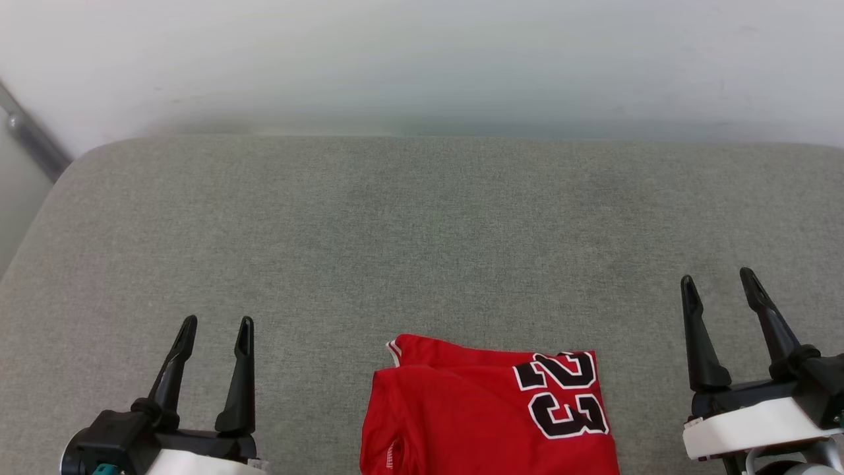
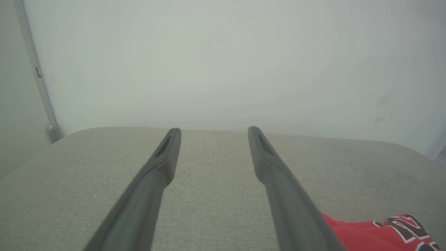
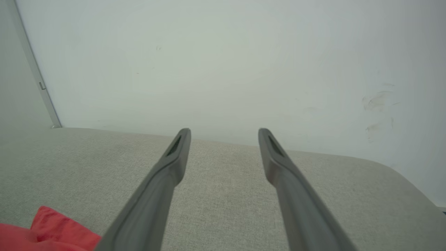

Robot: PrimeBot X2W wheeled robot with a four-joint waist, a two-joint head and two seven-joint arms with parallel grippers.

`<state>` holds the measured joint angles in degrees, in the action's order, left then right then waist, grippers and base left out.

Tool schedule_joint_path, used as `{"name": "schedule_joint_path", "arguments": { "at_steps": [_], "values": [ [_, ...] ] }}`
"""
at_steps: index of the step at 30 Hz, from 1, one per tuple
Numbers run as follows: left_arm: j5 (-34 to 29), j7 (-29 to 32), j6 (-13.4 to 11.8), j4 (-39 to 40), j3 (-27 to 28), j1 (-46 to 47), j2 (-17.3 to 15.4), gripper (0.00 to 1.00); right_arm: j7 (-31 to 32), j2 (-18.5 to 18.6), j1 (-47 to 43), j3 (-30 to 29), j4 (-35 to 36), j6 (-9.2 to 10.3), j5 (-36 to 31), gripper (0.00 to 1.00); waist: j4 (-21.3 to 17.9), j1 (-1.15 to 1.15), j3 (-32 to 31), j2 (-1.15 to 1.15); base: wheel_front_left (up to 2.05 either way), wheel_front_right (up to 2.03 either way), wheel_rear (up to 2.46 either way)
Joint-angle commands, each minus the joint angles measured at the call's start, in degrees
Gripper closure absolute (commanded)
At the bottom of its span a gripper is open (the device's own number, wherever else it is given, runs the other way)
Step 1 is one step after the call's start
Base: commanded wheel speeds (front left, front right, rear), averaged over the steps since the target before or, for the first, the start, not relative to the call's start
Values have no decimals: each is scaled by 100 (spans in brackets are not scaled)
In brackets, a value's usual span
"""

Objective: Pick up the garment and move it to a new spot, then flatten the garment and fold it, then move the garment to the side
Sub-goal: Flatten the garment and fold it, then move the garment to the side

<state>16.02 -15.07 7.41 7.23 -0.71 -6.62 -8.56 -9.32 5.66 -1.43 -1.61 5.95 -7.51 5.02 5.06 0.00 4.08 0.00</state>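
Jersey (image 1: 488, 415) lies near centre of grey pad (image 1: 422, 224), between grippers, touching neither. Left gripper (image 1: 216, 323) and right gripper (image 1: 719, 277) spread wide, empty. Jersey looks folded, though near part cut off; if so, only sideways move left.

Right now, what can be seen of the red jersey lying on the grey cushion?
The bright red fabric sports jersey lies folded flat near the front of the grey woven cushion, its near part cut off in the head view. A black 23 outlined in white sits sideways on its right side; striped red-and-white trim edges its far left corner. Only the cushion touches it.
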Motion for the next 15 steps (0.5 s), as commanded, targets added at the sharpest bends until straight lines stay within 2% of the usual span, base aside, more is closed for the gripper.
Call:
{"name": "schedule_joint_path", "arguments": {
  "at_steps": [1,15],
  "values": [
    [14,-13,8,31,40,-54,-5,0,-17,-38,-36,3,-13,4,-15,0,1,0,-22,0,0,0,0],
    [-45,-13,8,53,-36,-52,-22,0,164,-78,-21,36,-20,4,77,0,-4,0,-3,0,0,0,0]
  ]
}}
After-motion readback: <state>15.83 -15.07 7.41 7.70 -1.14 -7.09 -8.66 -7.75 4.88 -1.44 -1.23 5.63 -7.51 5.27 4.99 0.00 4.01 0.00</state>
